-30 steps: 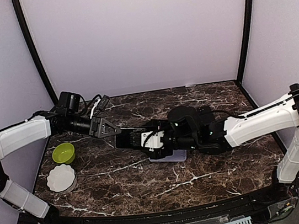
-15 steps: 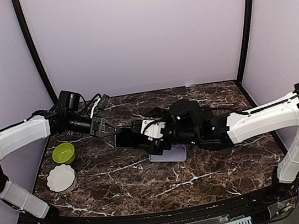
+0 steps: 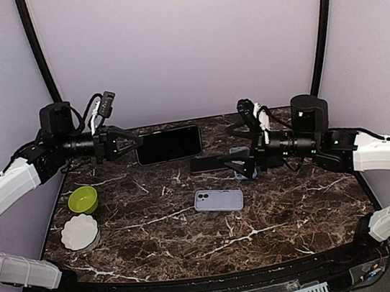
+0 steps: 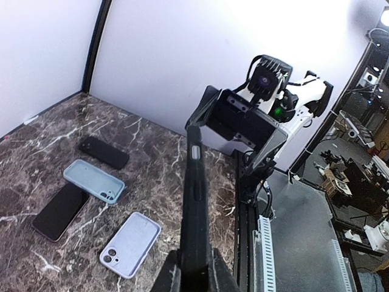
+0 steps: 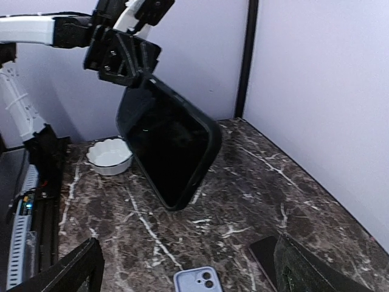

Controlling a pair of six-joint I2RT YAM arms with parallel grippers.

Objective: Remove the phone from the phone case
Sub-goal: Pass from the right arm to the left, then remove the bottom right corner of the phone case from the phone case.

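Holding the phone (image 5: 170,143) aloft by one end, pinched tight in my left gripper (image 3: 135,143); it seems to sit in its dark phone case (image 5: 214,141) yet. My right gripper (image 3: 247,164) gapes wide, well apart opposite. Next, I judge, it must grip the case's free rim and peel.

— What's the enclosure like?
— Pale lilac walls (image 3: 181,46) on three sides, black posts (image 3: 42,66) in the back corners.
— And underneath?
— A dark brown marble counter (image 3: 290,205), veined with white, under soft, even light.
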